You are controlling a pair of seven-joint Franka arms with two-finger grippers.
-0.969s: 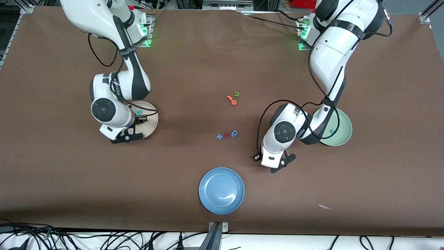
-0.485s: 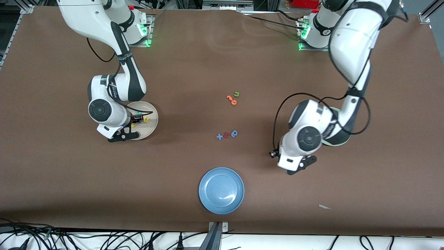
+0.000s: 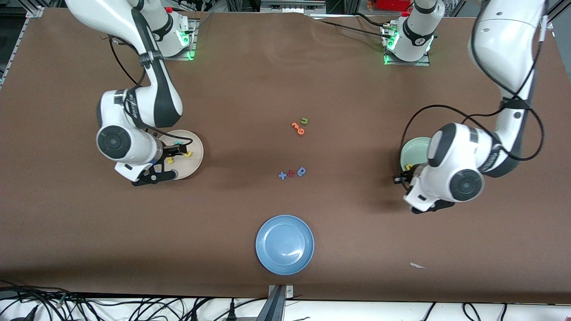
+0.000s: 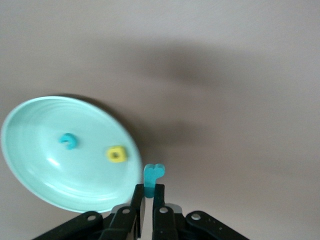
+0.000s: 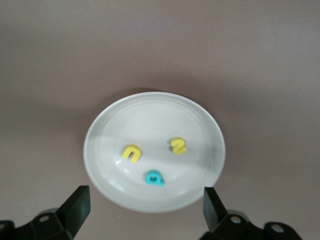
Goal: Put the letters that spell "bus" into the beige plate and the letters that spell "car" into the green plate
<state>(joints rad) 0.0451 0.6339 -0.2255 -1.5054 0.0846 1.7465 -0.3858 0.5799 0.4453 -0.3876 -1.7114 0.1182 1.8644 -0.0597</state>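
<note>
Three round plates sit on my brown worktop (image 3: 250, 80), each with bare surface all around its rim. The shallow cream-beige plate (image 3: 196, 162) lies toward my right arm's end; in my right wrist view it (image 5: 100, 135) carries the tiny yellow foam "u" (image 5: 132, 153), the yellow foam "s" (image 5: 177, 146) and the teal foam "b" (image 5: 155, 178), apart from one another and clear of the raised rim. My right end effector (image 5: 145, 207) hangs over this plate with its fingers (image 5: 75, 207) spread wide, holding nothing.

The pale mint-green plate (image 3: 412, 149) lies toward my left arm's end, partly covered by my left arm in the front view. In my left wrist view it (image 4: 30, 170) holds the teal foam "c" (image 4: 67, 141) and the yellow foam "a" (image 4: 115, 154), side by side with a gap between them. My left end effector (image 4: 149, 197) is just outside this plate's rim, over bare worktop, its fingers together and clamped on the foot of the thin teal foam "r" (image 4: 153, 175), which sticks out past the tips.

Between the two plates lie a small cluster of green and orange letters (image 3: 300, 126) and a cluster of blue and red pieces (image 3: 292, 173), well apart from both. The blue round plate (image 3: 284, 244) sits nearest the front camera, with open room on every side.
</note>
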